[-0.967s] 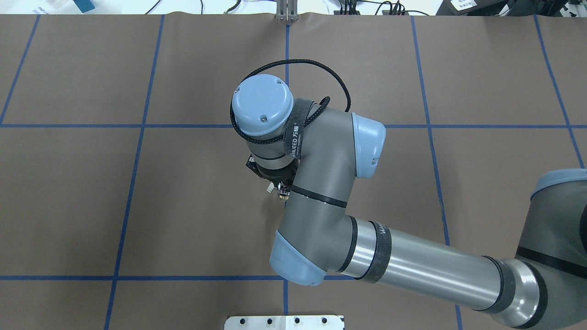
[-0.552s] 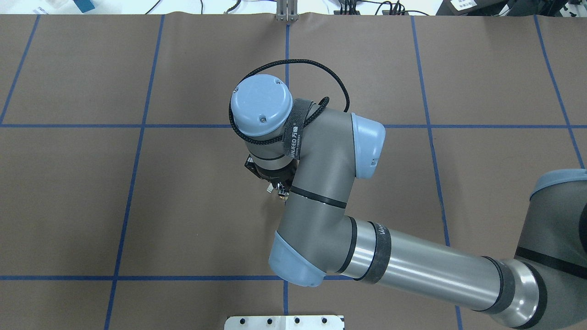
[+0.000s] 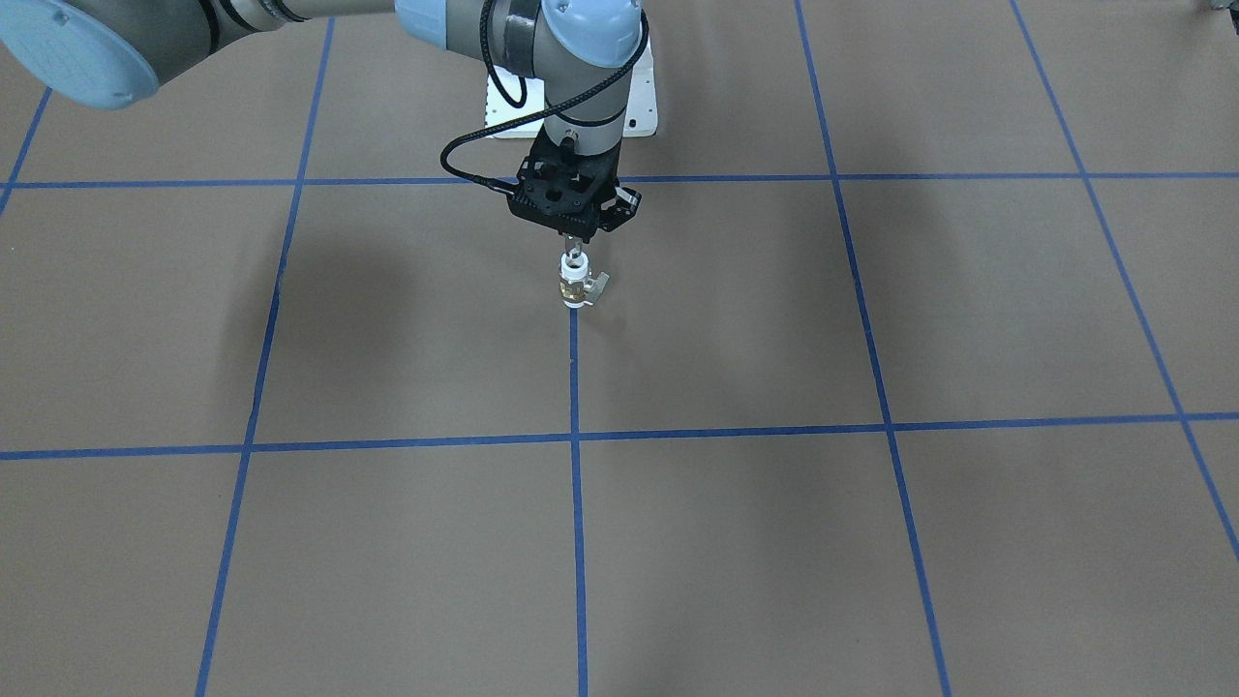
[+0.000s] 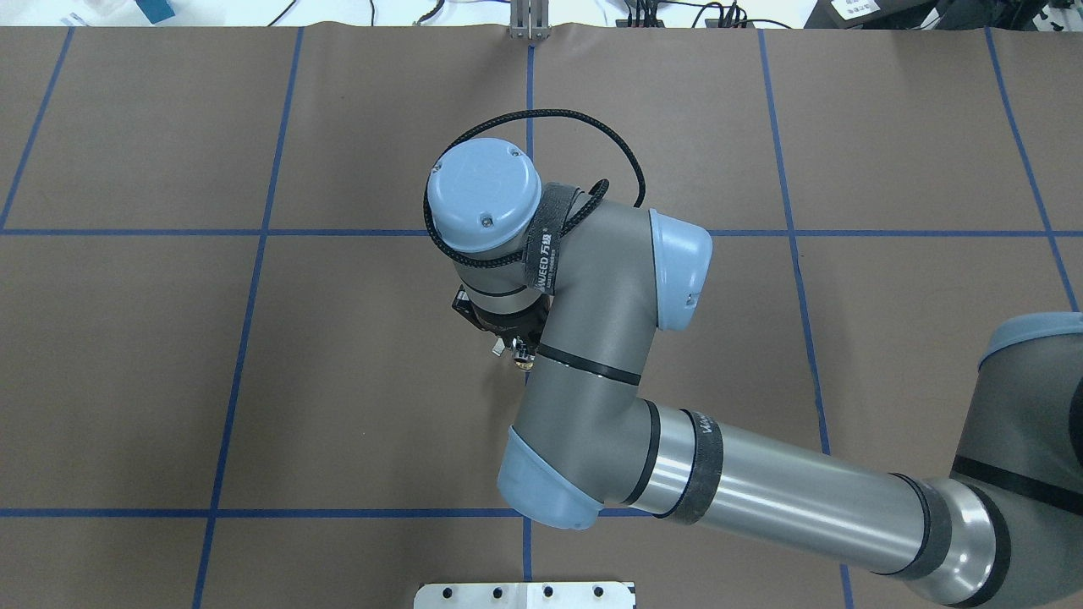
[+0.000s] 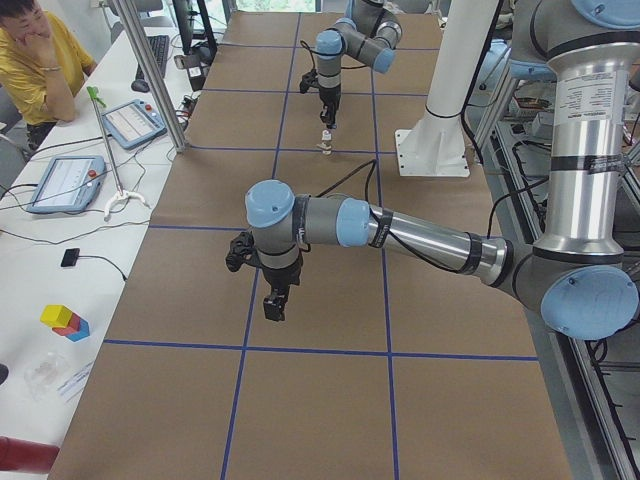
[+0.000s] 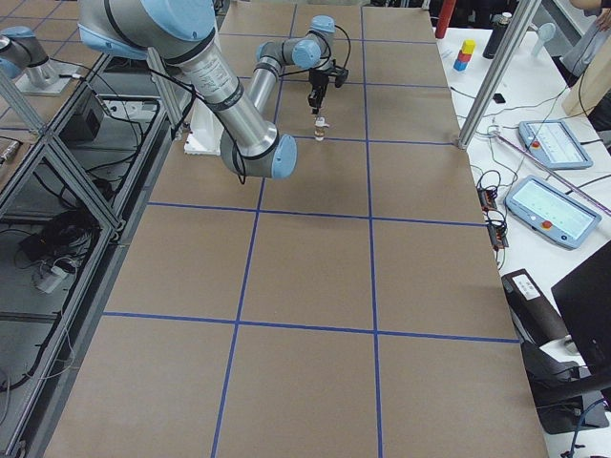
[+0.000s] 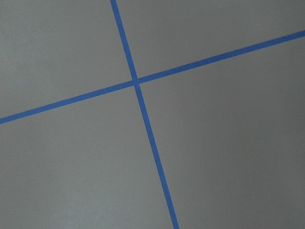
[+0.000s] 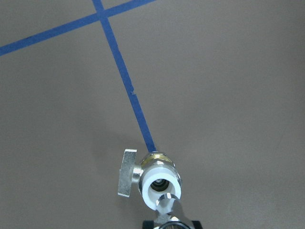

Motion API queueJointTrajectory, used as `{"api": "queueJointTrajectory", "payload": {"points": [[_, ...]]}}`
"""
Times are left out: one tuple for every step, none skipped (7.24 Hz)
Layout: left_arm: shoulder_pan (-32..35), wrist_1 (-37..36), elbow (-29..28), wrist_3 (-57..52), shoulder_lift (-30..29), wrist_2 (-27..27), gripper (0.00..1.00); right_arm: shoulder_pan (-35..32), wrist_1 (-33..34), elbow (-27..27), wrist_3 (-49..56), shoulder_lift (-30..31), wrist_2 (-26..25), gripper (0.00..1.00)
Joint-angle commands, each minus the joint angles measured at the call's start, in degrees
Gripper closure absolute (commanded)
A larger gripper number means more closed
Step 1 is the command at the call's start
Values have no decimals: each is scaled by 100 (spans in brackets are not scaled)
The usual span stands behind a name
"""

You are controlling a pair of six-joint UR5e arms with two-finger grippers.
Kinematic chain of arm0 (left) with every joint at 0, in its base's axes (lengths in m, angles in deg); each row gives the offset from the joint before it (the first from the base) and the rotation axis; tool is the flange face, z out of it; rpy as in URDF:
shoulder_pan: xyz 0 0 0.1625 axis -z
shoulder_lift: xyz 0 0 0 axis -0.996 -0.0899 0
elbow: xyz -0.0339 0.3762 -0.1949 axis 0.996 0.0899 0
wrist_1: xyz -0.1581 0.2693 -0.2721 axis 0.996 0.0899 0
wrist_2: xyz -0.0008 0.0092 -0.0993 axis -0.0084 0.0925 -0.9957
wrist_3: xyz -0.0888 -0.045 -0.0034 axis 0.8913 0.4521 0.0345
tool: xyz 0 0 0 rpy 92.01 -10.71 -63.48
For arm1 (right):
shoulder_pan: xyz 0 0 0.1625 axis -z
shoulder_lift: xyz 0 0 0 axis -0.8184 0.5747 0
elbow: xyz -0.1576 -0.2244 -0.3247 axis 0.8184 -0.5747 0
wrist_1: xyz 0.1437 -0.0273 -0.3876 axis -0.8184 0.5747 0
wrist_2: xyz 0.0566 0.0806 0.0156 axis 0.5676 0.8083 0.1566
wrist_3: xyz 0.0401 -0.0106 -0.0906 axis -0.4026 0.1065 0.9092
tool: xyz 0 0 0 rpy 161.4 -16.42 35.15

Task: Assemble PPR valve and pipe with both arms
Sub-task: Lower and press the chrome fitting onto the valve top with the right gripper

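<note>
The PPR valve [image 3: 574, 287] stands upright on a blue tape line, its white mouth up and its side handle sticking out; it also shows in the right wrist view [image 8: 159, 179]. My right gripper [image 3: 573, 244] hangs straight above it, shut on the silver pipe [image 3: 574, 259]. The pipe's [image 8: 167, 205] lower end is at the valve's mouth. In the overhead view my right wrist hides all but a sliver of the valve [image 4: 525, 363]. My left gripper [image 5: 273, 310] hovers low over bare table far from the valve; I cannot tell whether it is open or shut.
The white pedestal base plate [image 3: 639, 106] lies behind the valve, towards the robot. A metal post [image 5: 150, 70], tablets and a seated operator [image 5: 30, 60] are along the table's far side. The left wrist view shows only brown table with crossing blue tape [image 7: 136, 81].
</note>
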Motion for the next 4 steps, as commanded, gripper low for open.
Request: {"api": "queueJointTrajectory", "payload": {"points": [[0, 0, 2, -4, 0, 0, 0, 0, -14, -7, 12, 1, 0, 100], [0, 0, 11, 5, 35, 0, 0, 0, -14, -15, 21, 1, -18, 100], [0, 0, 11, -4, 35, 0, 0, 0, -22, -24, 21, -8, -79, 100], [0, 0, 2, -4, 35, 0, 0, 0, -22, -24, 21, 1, -79, 100]]}}
